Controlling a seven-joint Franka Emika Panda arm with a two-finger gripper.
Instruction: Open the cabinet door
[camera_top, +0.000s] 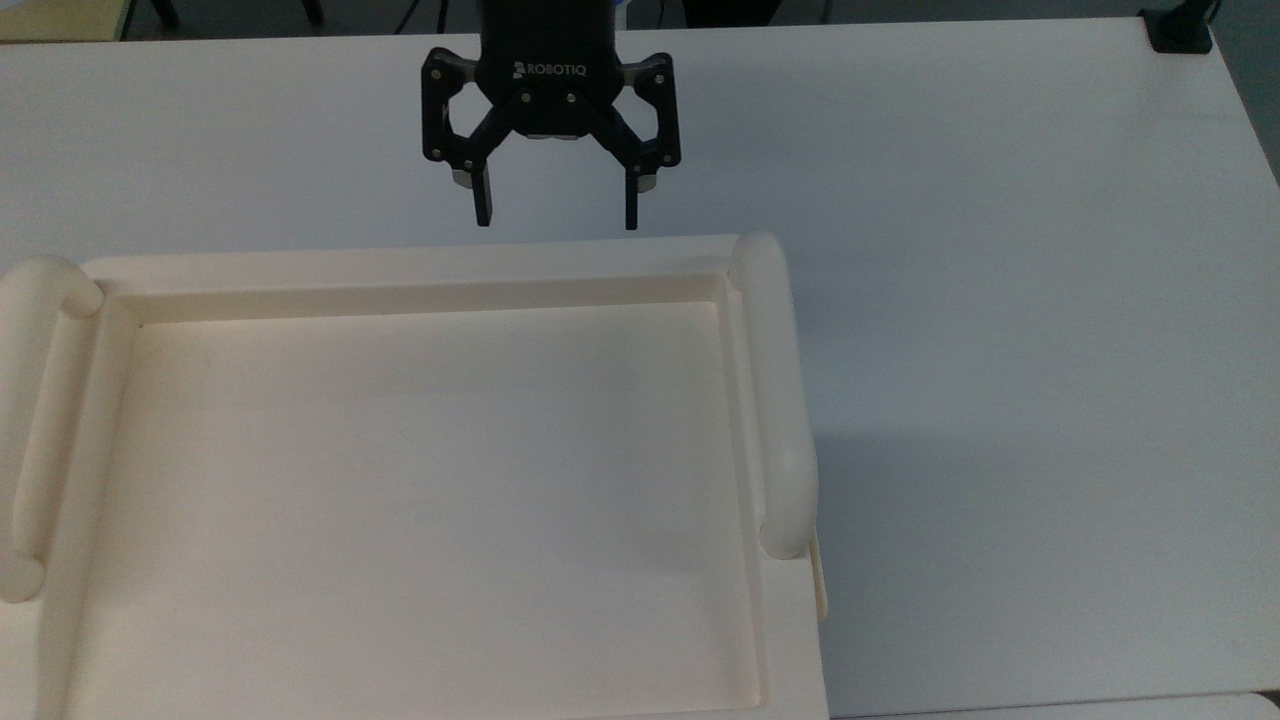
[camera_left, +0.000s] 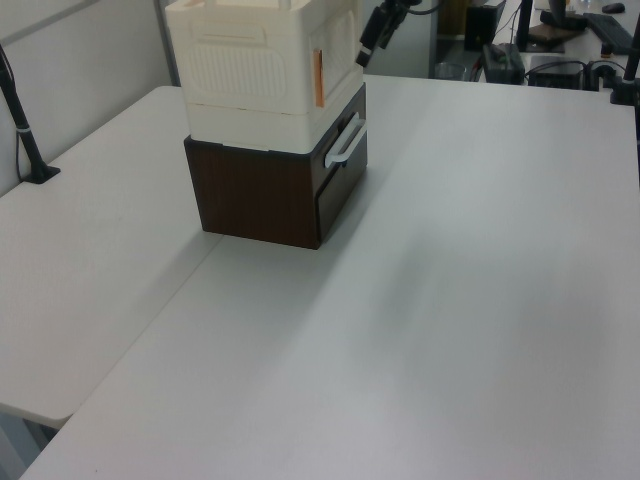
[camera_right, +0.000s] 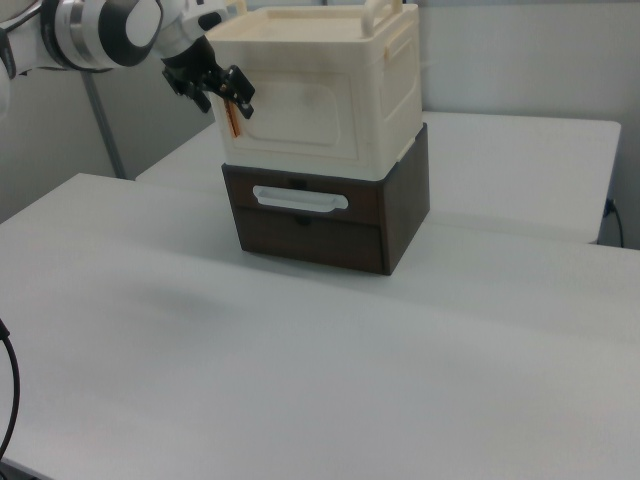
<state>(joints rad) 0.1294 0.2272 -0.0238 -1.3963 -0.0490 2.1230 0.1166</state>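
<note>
The gripper (camera_top: 555, 215) hangs spread near the cabinet (camera_right: 320, 100); it should line up squarely with the cabinet door (camera_right: 295, 120) by its orange tab (camera_right: 233, 120) before closing.

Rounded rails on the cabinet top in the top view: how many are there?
2. One rail runs along the top view's right side of the cabinet; the other rail runs along the top view's left side, partly cut off by the frame.
</note>
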